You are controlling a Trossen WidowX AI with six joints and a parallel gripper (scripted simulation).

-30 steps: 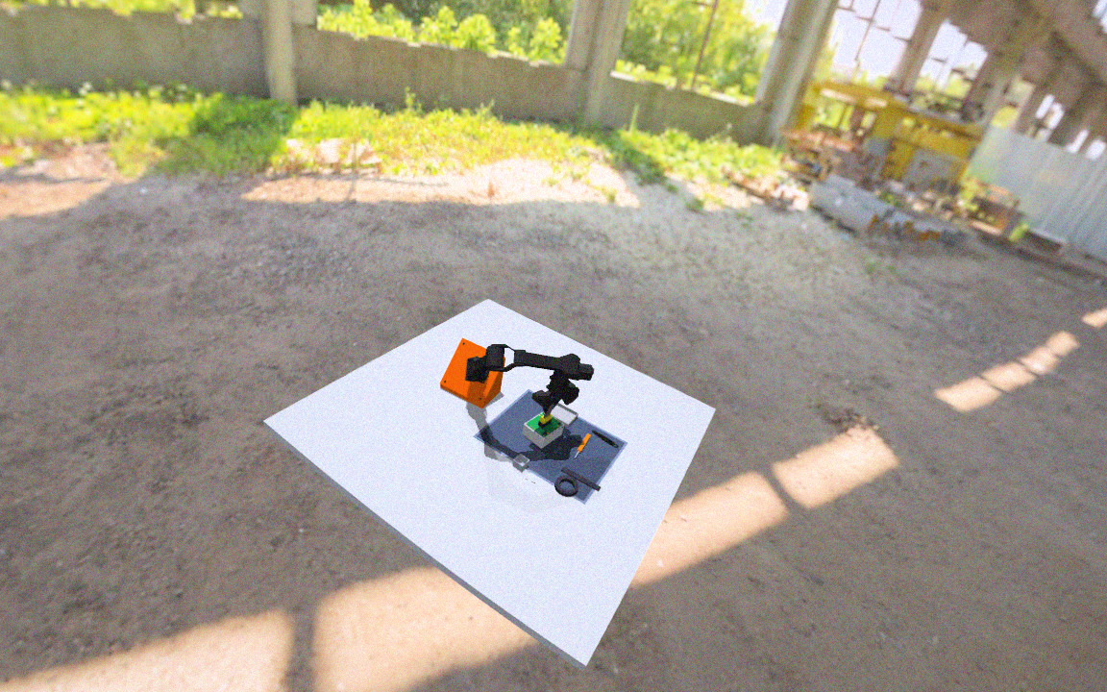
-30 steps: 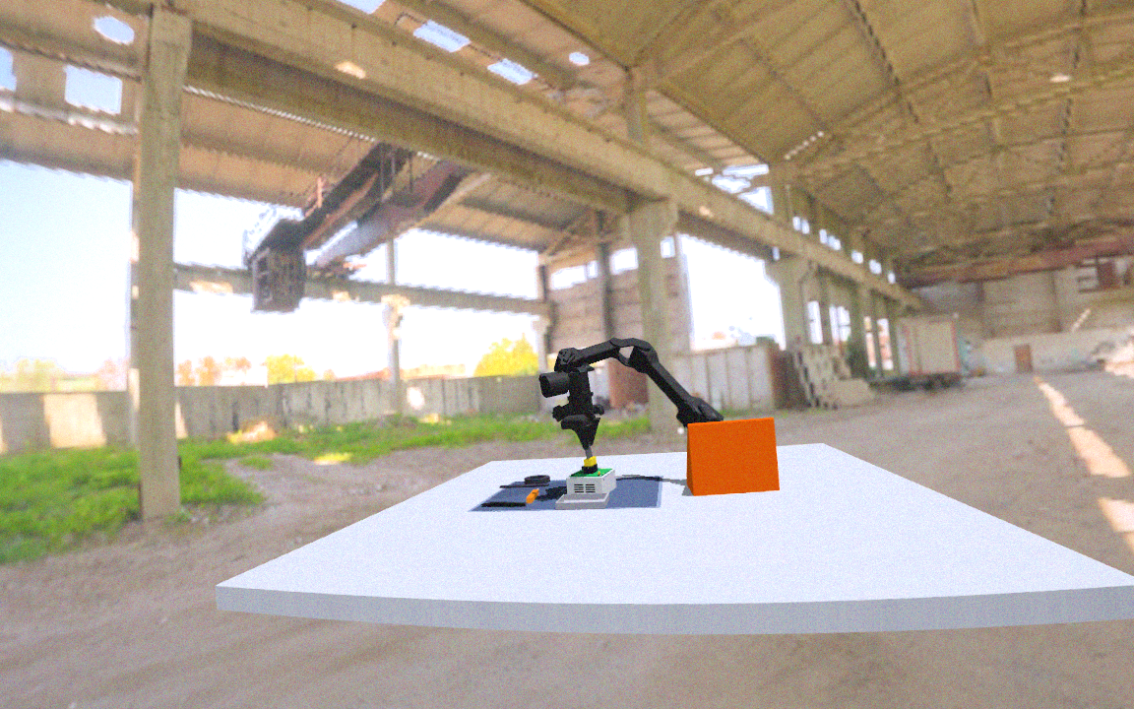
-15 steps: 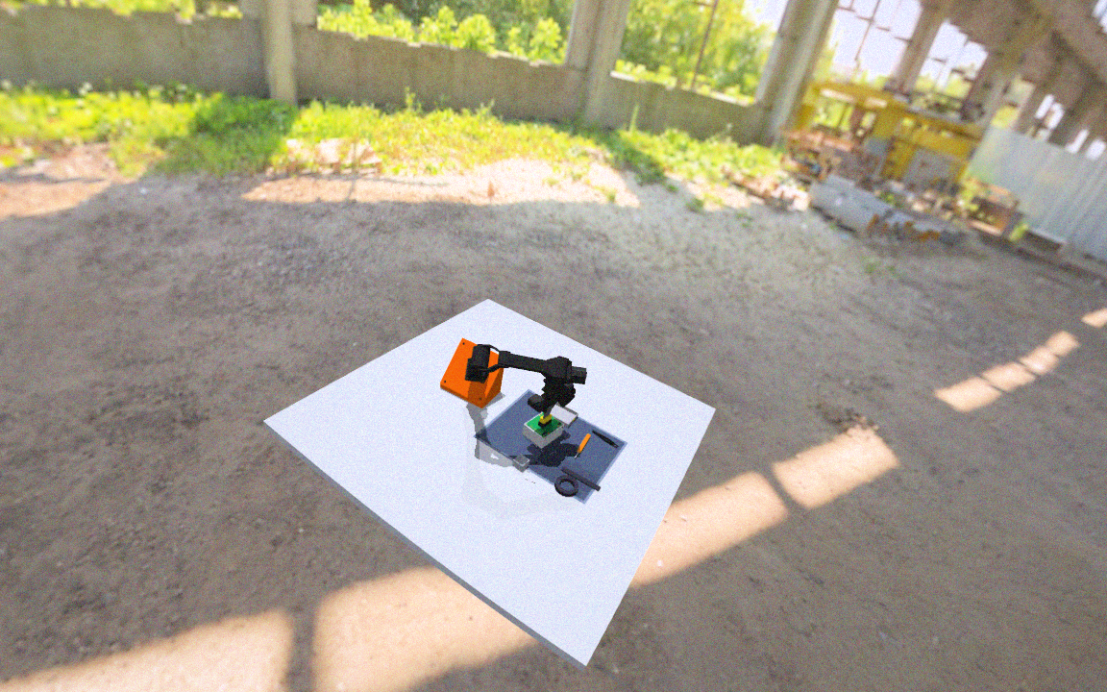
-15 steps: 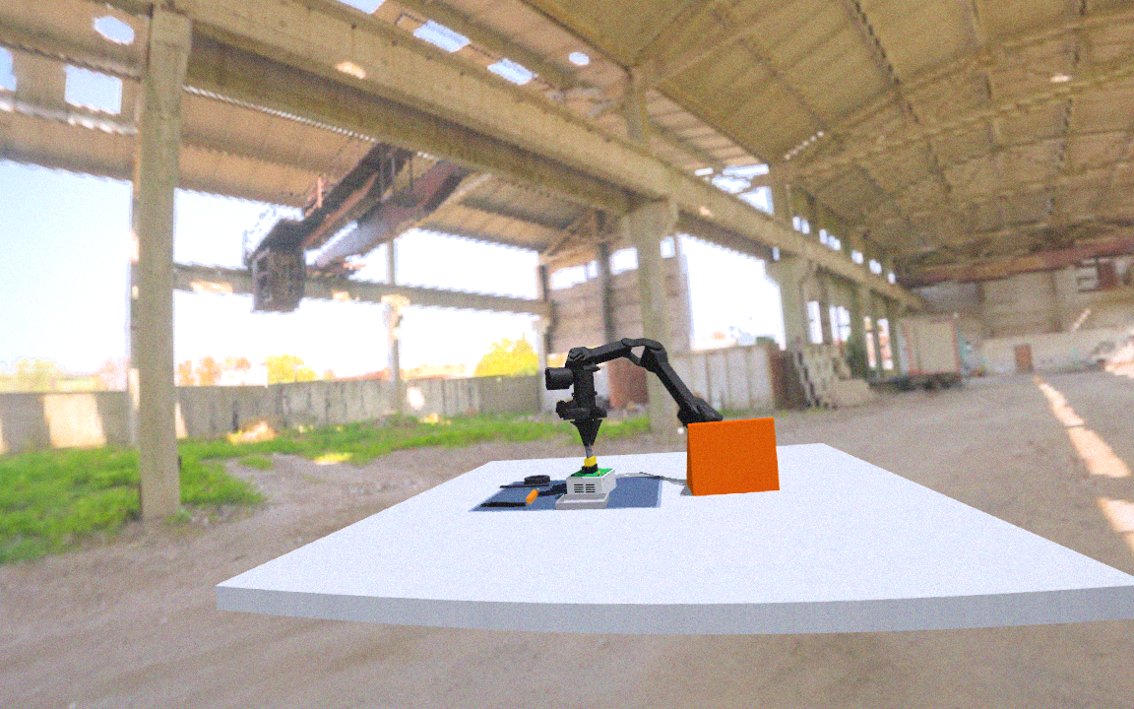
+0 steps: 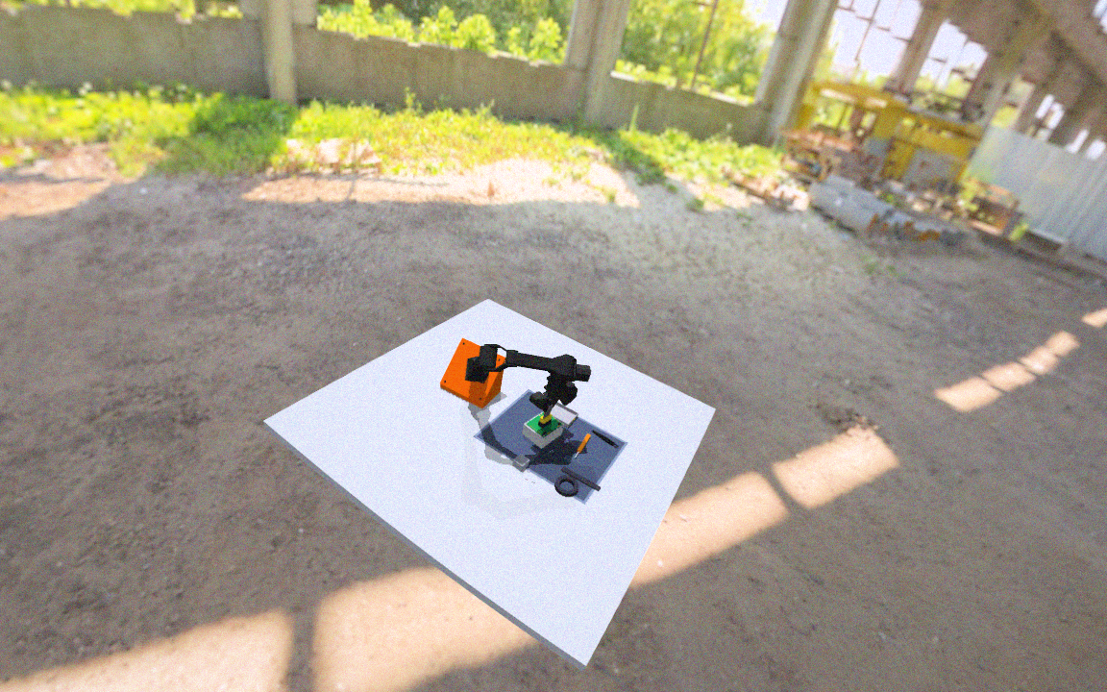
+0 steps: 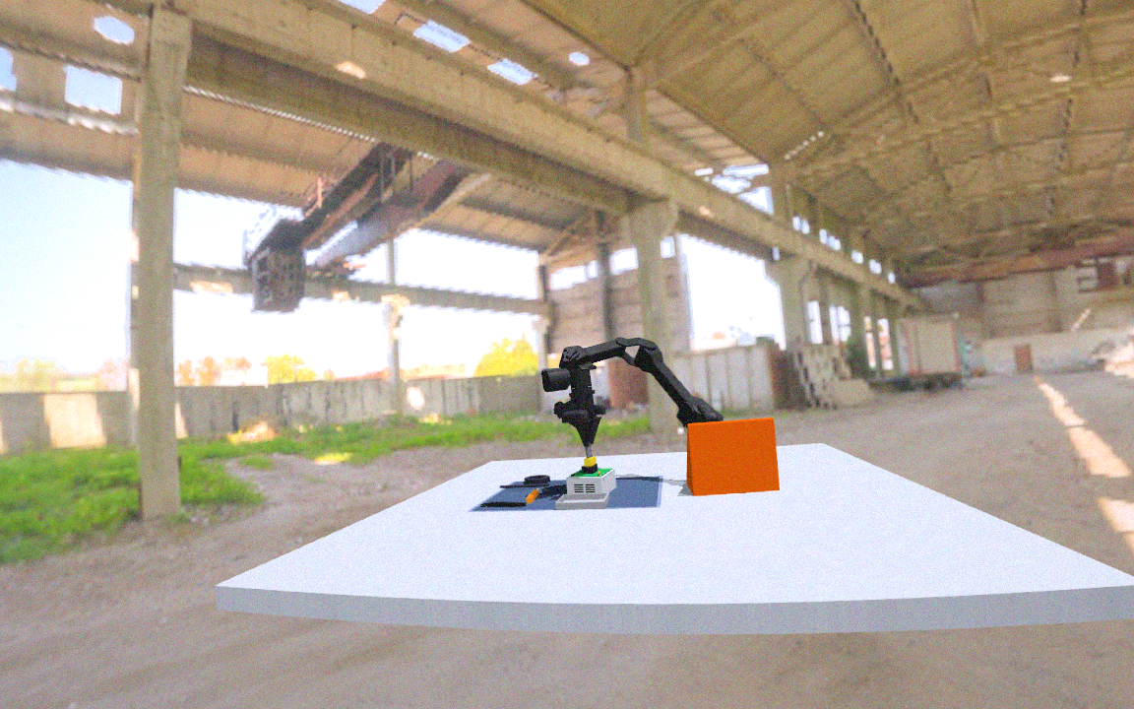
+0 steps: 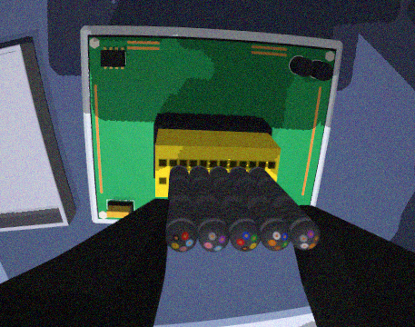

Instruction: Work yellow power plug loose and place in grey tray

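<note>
Tool point(image 5: 545, 416) point(image 6: 590, 456) point(image 7: 232, 218) grips the yellow plug point(image 5: 545, 420) point(image 6: 590, 463) point(image 7: 216, 144) above the board point(image 5: 531, 427) point(image 6: 604, 473) point(image 7: 125, 150).

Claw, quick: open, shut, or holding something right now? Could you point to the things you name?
Claw point(image 5: 545, 414) point(image 6: 589, 456) point(image 7: 232, 218): closed on the yellow plug point(image 5: 546, 420) point(image 6: 590, 462) point(image 7: 216, 141), which is over the circuit board point(image 5: 531, 424) point(image 6: 603, 473) point(image 7: 125, 150).

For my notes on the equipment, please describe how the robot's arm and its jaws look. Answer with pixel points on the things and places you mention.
The arm point(image 5: 531, 359) point(image 6: 655, 365) is matte black, built of slim links with chunky, blocky joints, and a short cylinder juts out near the wrist. The jaws are black too, tapering toward greyish tips. I can make out no markings or sleeves.
</note>
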